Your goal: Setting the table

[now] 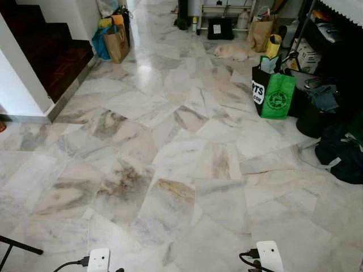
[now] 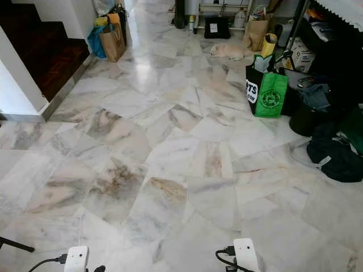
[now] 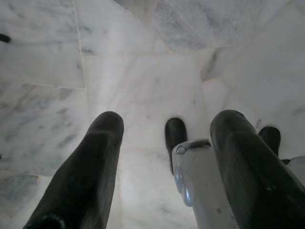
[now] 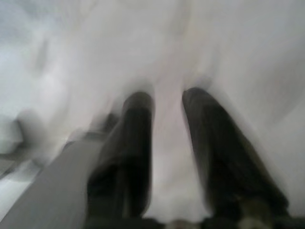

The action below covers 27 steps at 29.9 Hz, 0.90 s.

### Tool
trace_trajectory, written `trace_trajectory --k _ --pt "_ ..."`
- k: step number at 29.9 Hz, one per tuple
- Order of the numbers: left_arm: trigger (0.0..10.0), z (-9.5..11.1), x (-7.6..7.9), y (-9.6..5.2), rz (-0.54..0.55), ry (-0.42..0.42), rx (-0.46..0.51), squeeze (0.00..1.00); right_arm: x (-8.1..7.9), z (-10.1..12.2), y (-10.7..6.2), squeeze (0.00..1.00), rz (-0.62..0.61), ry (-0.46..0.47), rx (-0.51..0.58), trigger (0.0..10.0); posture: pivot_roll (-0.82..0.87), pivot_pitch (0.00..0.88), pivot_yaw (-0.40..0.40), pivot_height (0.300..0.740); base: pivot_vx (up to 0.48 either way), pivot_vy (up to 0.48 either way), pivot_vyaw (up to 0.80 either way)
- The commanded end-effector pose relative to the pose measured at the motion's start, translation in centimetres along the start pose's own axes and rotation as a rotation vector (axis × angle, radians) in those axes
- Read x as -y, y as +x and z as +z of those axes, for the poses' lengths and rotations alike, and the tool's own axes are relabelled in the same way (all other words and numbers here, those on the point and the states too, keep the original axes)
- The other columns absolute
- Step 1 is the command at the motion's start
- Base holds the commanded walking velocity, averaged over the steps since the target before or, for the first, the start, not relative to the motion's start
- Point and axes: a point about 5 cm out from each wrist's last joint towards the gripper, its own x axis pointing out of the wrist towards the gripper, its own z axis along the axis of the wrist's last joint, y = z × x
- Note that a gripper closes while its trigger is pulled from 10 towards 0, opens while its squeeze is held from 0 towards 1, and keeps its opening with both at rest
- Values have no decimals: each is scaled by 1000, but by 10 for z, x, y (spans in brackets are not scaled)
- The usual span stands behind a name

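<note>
The robot stands on a marble floor (image 1: 170, 170) in a hallway, with a white-clothed table at the far right but no tableware to be made out, so this looks like the walking stage of setting the table, before any item is fetched. Where the dishes are cannot be told from here.

Taking the green shopping bag (image 1: 277, 96) as the landmark: it stands on the floor ahead and to the robot's right. Just beyond it lies a pale animal (image 1: 232, 52), probably a cat or small dog, stretched out. Right of the bag sits dark clutter, including a black bag (image 1: 340, 153). Far left of it, past the open floor, a brown paper bag (image 1: 116, 44) stands near dark wooden stairs (image 1: 51, 51).

Both arms hang low. The left gripper (image 3: 164, 143) points at the floor, its 2 fingers spread apart and holding nothing. The right gripper (image 4: 167, 143) is blurred, its fingers parted with nothing between them.

The next move, in my judgement, calls for walking on while steering clear of the animal and the bags.
</note>
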Motion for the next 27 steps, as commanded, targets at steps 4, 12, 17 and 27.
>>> trace_trajectory --k 4,12,17,27 --pt "10000 -14 -11 -3 22 49 -63 0 14 -27 -6 0 28 102 -43 10000 -89 0 15 740 0 0 0" --pt "10000 -11 -10 -2 6 66 -72 0 0 -27 -5 0 57 118 -44 10000 -81 0 18 740 0 0 0" --pt "10000 -7 -8 -2 5 91 -61 0 2 -24 -5 0 76 98 -45 10000 -73 0 8 740 0 0 0" --pt "10000 -8 -8 -2 15 73 -59 0 3 -25 -5 0 57 130 -45 10000 -60 0 6 740 0 0 -160"
